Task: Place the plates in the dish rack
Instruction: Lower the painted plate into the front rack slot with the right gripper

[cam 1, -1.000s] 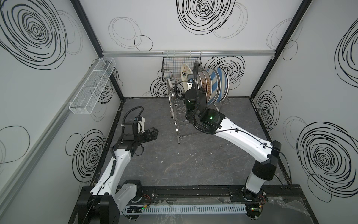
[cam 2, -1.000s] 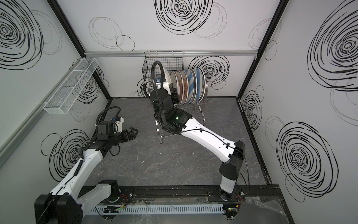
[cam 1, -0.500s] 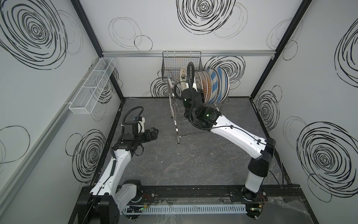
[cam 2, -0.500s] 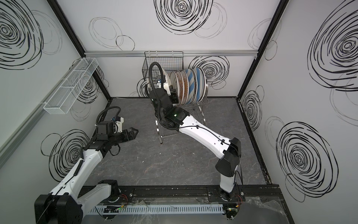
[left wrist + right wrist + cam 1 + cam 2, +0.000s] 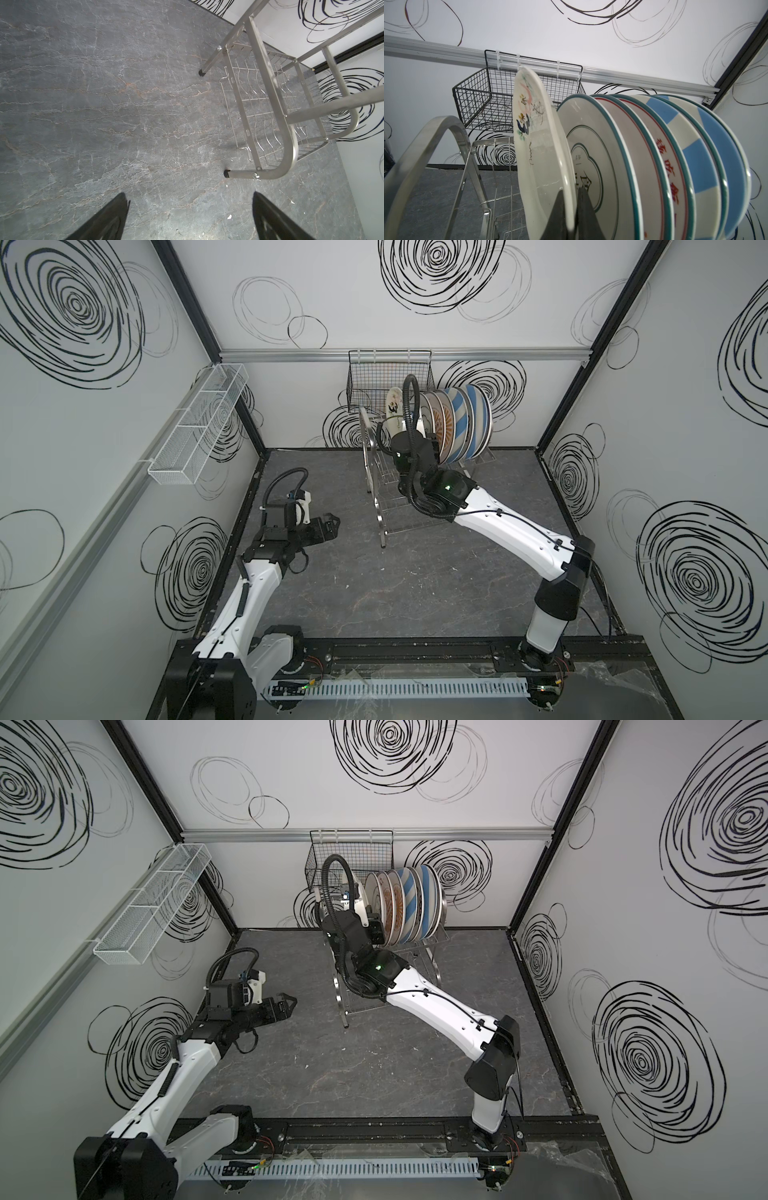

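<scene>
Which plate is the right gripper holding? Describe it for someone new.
Find the steel dish rack at the back wall, under the black wire basket. A row of plates stands on its upper tier. The right gripper holds the cream plate at the row's left end: flower-painted, sticking up higher, lacking its neighbours' green rims.

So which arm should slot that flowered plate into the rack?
Right: the right pincer grips the flowered plate beside the racked plates. The left pincer hangs open, empty, apart from the dish rack.
</scene>
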